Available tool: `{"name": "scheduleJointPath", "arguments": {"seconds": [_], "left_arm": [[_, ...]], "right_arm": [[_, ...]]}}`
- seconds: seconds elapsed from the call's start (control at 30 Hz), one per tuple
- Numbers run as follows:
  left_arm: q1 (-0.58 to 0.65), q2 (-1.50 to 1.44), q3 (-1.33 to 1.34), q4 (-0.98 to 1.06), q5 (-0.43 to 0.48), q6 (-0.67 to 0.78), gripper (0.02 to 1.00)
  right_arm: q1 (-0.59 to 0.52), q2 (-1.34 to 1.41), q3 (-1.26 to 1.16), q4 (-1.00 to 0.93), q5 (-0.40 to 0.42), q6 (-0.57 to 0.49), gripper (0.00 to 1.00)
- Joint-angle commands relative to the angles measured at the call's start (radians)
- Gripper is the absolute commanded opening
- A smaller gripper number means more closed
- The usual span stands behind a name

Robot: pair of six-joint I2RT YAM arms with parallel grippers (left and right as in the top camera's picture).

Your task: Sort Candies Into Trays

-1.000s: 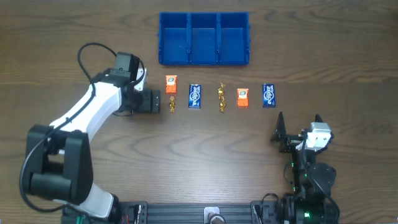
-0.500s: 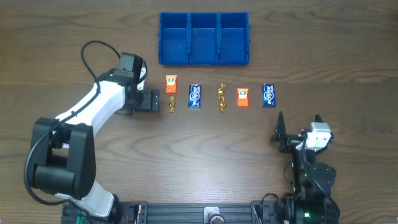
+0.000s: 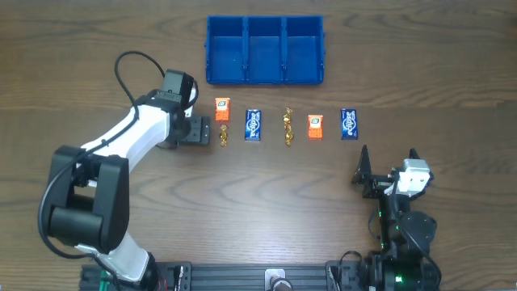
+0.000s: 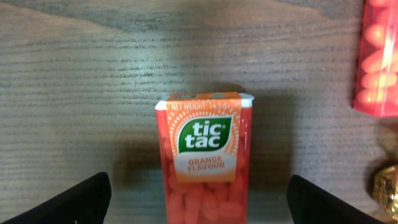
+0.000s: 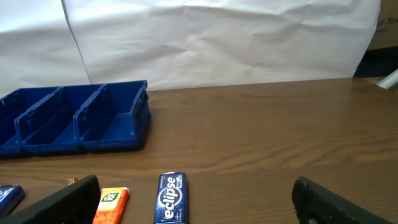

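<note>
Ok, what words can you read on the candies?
"tic tac": on the orange box
"ORANGE FLAVOUR": on the same box
"NET WEIGHT: 14.5": along its top edge, the unit unclear
"eclipse": on the blue pack
Print elsewhere is too small to read.

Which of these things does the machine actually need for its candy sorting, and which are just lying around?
For the job: blue plastic three-compartment tray; three orange rectangular mint boxes; two flat blue gum packs; gold foil-wrapped candies; open left gripper, hanging over one orange box.
Just there: white sheet behind the brown wooden table.
</note>
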State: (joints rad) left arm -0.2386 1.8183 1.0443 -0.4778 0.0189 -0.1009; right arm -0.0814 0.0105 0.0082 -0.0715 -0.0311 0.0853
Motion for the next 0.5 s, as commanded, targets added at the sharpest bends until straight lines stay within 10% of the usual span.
{"name": "scheduleJointPath", "arguments": {"seconds": [0.03, 0.5], "left_arm": [[0.001, 0.024, 0.021, 0.007, -0.019, -0.005, 0.825], [0.000, 0.025, 0.021, 0.016, -0.018, -0.020, 0.279]], "right_arm": [[-0.004, -0.008, 0.000, -0.010, -0.008, -0.015, 0.998], [-0.004, -0.008, 0.000, -0.010, -0.008, -0.015, 0.998]]}}
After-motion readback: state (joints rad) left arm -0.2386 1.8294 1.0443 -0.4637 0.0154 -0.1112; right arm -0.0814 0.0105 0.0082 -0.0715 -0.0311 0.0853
